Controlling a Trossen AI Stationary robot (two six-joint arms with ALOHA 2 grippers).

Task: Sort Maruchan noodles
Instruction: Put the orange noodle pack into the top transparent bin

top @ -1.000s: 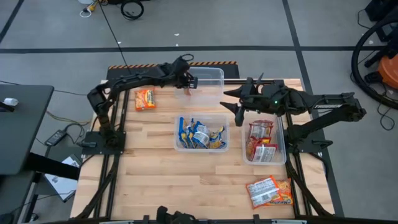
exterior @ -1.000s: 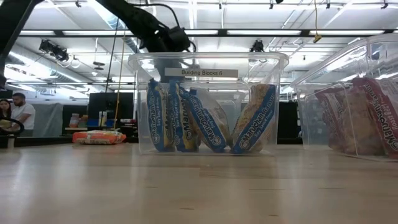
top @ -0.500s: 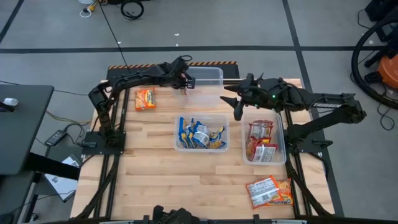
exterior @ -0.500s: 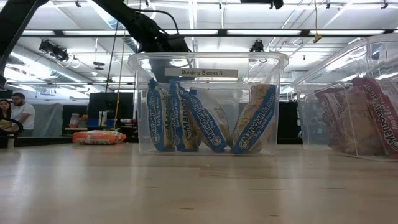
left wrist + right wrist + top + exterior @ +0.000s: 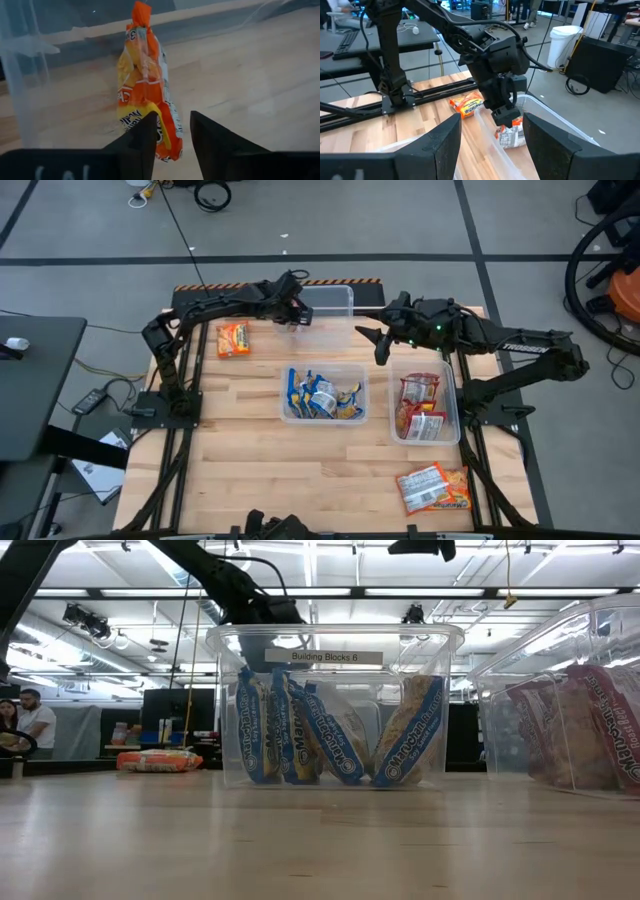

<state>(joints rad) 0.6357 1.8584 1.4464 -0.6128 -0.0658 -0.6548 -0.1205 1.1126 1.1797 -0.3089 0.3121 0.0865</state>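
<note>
My left gripper reaches over the clear far tub, fingers apart. An orange noodle packet stands on end inside that tub, just past the fingertips. My right gripper hovers open and clear of everything between the far tub and the right tub. Blue packets fill the middle tub, and red packets fill the right tub. One orange packet lies flat on the table at the far left. Orange packets also lie at the near right. My left gripper comes at the orange packet slanting down from the table's left. The packet's lower end shows behind the gap and behind one finger. I cannot tell whether a finger still touches it.
The three clear tubs take up the middle and right of the wooden table. Bare wood lies along the near left. Beyond the far edge the low view shows a room with desks and a person at the left.
My right arm has swung a little toward the table's far edge with its gripper held high, and its tip now shows at the top of the low view. My left gripper has tipped slightly over the far tub and then kept still.
</note>
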